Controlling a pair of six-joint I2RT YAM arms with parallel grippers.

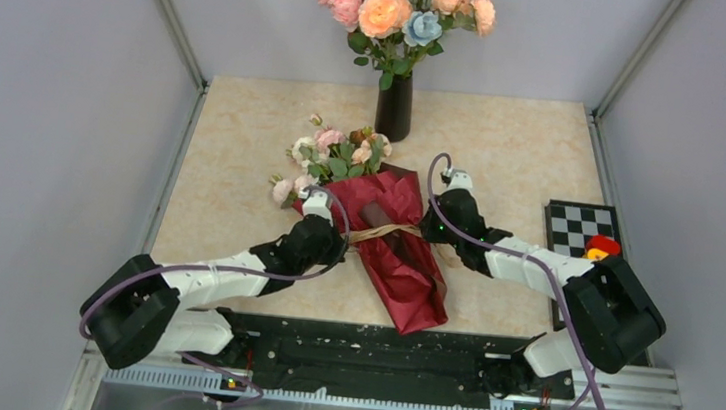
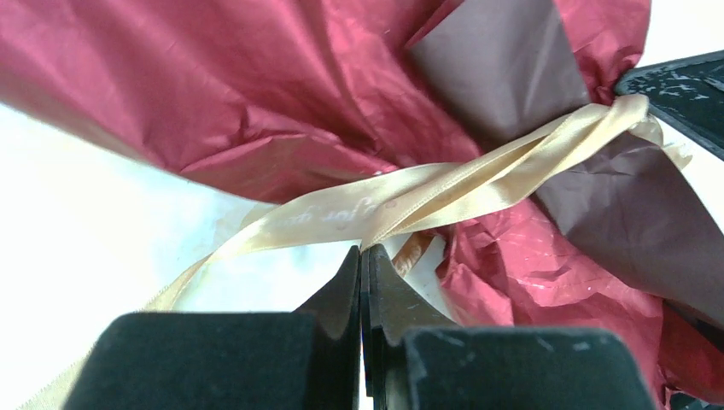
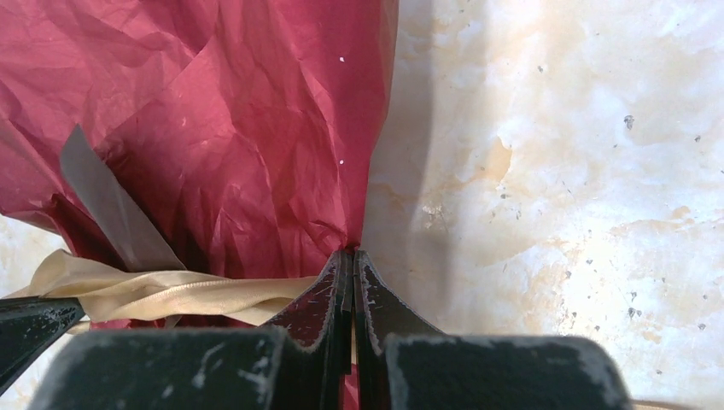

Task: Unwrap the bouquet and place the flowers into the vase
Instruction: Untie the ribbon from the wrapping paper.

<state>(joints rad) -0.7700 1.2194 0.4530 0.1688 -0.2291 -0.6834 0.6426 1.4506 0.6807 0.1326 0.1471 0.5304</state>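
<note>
Left jaws and right jaws are pressed together on either side of the tan satin ribbon [image 2: 444, 192]; whether they pinch it cannot be told. They are best drawn apart slowly and level, so the maroon crinkled-paper cone bouquet [image 1: 400, 244] stays flat on the beige marbled counter [image 1: 525, 150].

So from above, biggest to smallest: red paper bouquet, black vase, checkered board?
1. Dark red crinkled-paper bouquet
2. Black-and-white checkered board, though it is partly hidden
3. Slim black vase
</note>
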